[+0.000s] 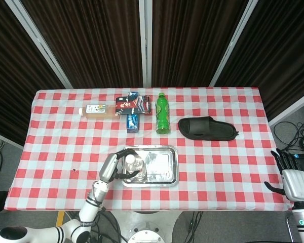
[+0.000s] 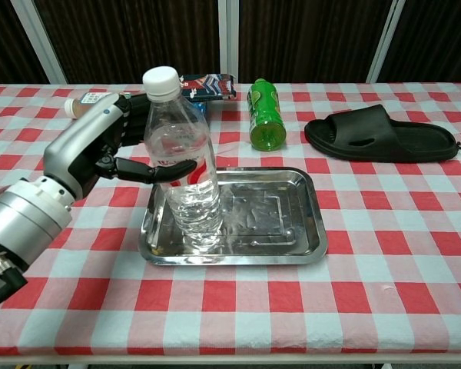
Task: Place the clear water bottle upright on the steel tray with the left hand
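The clear water bottle (image 2: 186, 165) with a white cap stands upright on the left part of the steel tray (image 2: 284, 215), its base on the tray floor. My left hand (image 2: 100, 150) grips the bottle from the left, thumb and fingers wrapped around its middle. In the head view the bottle (image 1: 132, 165) shows cap-up at the tray's (image 1: 162, 162) left side, with the left hand (image 1: 111, 168) against it. My right hand (image 1: 292, 177) hangs off the table's right edge, fingers spread, holding nothing.
A green bottle (image 2: 264, 114) lies behind the tray, a black slipper (image 2: 380, 132) to its right. Coloured packets (image 1: 134, 105), a small blue box (image 1: 132, 122) and an amber bottle (image 1: 95, 109) sit at the back left on the red-checked tablecloth (image 2: 415, 254).
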Robot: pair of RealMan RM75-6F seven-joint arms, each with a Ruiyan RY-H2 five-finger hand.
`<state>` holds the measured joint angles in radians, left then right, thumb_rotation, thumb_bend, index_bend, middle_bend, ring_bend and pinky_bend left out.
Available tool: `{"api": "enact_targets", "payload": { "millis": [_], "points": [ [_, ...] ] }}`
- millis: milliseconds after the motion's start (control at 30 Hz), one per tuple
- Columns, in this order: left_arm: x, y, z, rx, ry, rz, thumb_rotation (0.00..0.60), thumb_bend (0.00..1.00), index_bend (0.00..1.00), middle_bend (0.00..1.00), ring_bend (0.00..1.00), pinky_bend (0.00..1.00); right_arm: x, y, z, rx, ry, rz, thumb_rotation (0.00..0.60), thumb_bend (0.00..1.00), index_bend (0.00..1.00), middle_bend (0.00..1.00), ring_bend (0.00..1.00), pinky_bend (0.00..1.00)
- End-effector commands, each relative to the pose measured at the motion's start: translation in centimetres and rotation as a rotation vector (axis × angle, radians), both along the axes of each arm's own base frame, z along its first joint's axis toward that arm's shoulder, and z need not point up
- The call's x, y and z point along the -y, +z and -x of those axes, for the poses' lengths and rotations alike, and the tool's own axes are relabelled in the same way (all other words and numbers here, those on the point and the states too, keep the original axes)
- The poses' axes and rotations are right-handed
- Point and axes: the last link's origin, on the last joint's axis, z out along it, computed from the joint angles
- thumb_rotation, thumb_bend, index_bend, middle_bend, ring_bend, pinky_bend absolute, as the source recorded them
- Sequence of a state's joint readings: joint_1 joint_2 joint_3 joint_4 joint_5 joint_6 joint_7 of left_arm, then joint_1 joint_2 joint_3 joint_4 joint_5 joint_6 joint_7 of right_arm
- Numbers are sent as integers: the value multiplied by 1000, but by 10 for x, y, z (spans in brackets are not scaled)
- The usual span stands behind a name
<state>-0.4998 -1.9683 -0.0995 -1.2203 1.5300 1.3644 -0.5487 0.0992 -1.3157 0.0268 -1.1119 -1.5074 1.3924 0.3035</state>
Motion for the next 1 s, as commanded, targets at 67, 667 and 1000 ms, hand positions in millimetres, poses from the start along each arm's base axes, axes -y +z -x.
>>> {"api": "enact_targets", "payload": {
  "millis": [67, 667, 1000],
  "points": [
    [3, -1, 1, -4, -16, -2, 600, 219, 495, 574, 426, 437, 0, 0, 0, 1, -1, 2, 600, 95, 0, 0, 0, 0],
    [4, 0, 5, 10, 11, 61, 600, 123, 300, 420, 298, 324, 0, 1, 0, 4, 0, 4, 600, 94, 0, 0, 0, 0],
    [-8, 44, -16, 69, 52, 23, 600, 85, 251, 390, 275, 283, 1, 5, -1, 15, 4, 17, 600, 94, 0, 0, 0, 0]
  ]
}}
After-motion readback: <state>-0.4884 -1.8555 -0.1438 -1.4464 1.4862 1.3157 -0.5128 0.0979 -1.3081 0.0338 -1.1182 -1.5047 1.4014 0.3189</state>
